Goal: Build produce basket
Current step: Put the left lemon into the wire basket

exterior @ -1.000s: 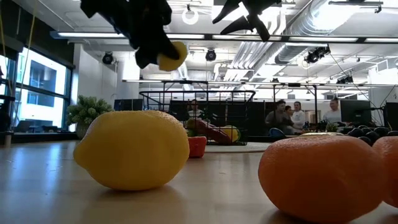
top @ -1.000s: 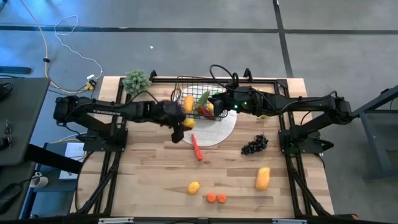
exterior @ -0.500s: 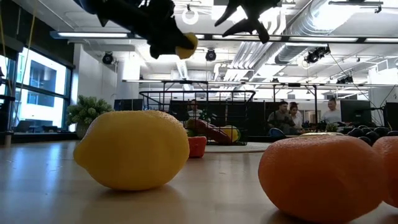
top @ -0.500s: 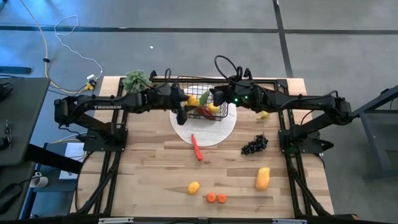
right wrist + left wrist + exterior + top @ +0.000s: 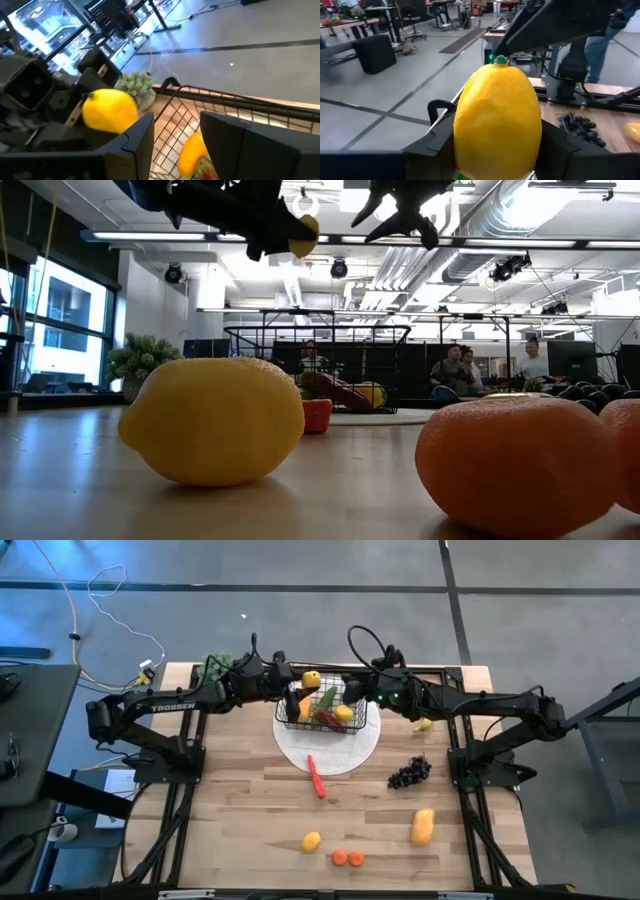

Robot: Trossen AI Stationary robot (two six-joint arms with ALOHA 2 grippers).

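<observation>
The left hand (image 5: 300, 683), clamped on a yellow toy lemon (image 5: 312, 679), hangs over the part-filled black wire-mesh basket (image 5: 325, 708), the right hand (image 5: 352, 695) above its right end, while several pieces wait on the wooden table (image 5: 240, 820).

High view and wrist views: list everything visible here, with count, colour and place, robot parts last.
basket: one, black wire, on the plate
plate: one, white, table's far middle
lemon: one, yellow, held above the basket
second lemon: one, yellow, near edge
chilli: one, red, beside the plate's rim
grapes: one bunch, dark, right side
mango: one, orange, near right
tangerines: two, orange, near edge
left gripper: closed on the lemon
right gripper: above the basket's right end
</observation>
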